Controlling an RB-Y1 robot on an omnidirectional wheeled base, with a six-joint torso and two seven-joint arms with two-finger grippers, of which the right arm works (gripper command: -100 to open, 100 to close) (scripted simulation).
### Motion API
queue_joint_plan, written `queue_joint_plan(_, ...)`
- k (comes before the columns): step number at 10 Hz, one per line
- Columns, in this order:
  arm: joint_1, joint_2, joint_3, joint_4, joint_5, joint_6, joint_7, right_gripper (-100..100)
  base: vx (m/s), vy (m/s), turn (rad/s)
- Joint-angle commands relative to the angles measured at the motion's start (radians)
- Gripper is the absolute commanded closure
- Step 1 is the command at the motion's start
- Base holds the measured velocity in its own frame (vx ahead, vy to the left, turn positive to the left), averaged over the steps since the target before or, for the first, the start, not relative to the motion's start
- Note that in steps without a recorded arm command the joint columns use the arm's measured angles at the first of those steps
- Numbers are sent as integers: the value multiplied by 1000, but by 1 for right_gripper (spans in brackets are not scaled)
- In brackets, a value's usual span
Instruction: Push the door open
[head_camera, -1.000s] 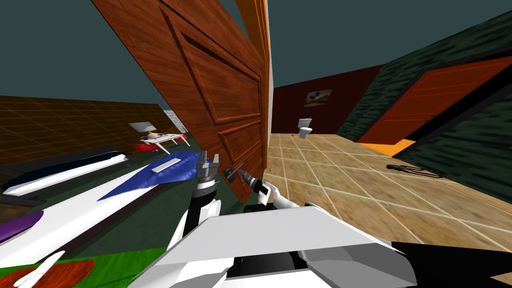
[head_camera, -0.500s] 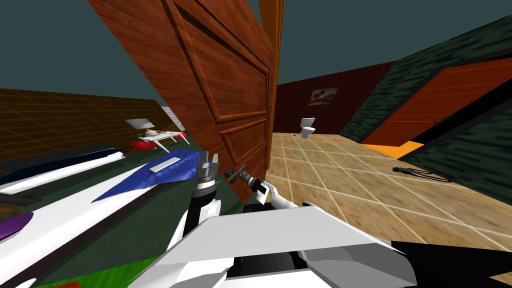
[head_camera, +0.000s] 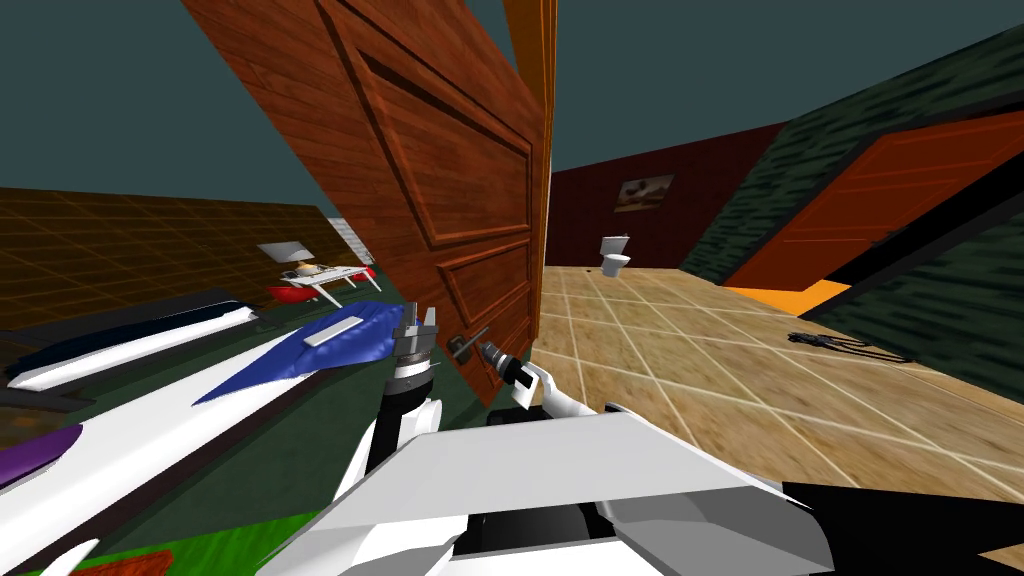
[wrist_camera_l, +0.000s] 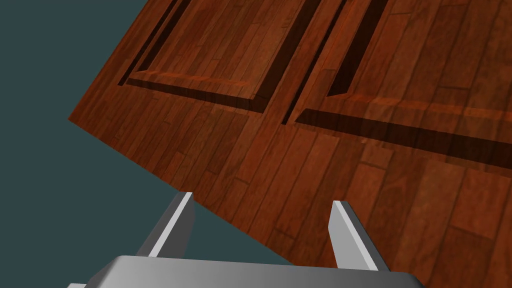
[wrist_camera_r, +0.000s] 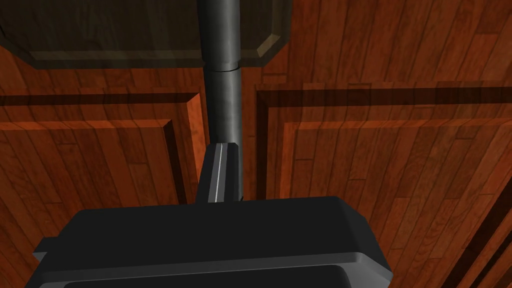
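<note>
Pushing the brown panelled wooden door (head_camera: 440, 180): my right gripper (wrist_camera_r: 219, 150) closed at its dark lever handle (wrist_camera_r: 222, 100), left gripper (wrist_camera_l: 261, 199) wide; next, I'd press onward.

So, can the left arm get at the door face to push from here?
Probably yes. The left gripper, fingers open, points at the door with nothing between them. The right gripper is at the handle alongside, not across its path.

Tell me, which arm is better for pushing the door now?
Right, most likely. The right pincer is shut with its tips at the dark handle, pointing at the wooden door. The left pincer is open and empty, near the door's edge.
</note>
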Motion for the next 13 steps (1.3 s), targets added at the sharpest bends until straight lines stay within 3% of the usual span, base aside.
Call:
queue_joint_plan(1,8,-27,-18,-1,-3,-6,4,-100,-155,-35,-166)
queue_joint_plan(2,9,-27,-22,-2,-4,-7,5,-100,-209,-49,-107)
queue_joint_plan(4,16,-6,-39,-3,-7,-13,9,-100,-198,-102,-83)
queue_joint_plan(5,15,-14,-34,-4,-6,-11,7,-100,-94,-38,-7)
queue_joint_plan(6,11,-31,-42,1,-6,-10,11,-100,40,72,38)
queue_joint_plan(8,8,-33,-48,6,-5,-9,14,-100,139,178,17)
queue_joint_plan(10,4,-25,-54,11,-5,-8,17,-100,141,166,24)
queue_joint_plan(12,0,-2,-61,17,-4,-7,20,-100,138,149,25)
queue_joint_plan(13,6,-10,-58,10,-3,-6,21,-100,55,59,-2)
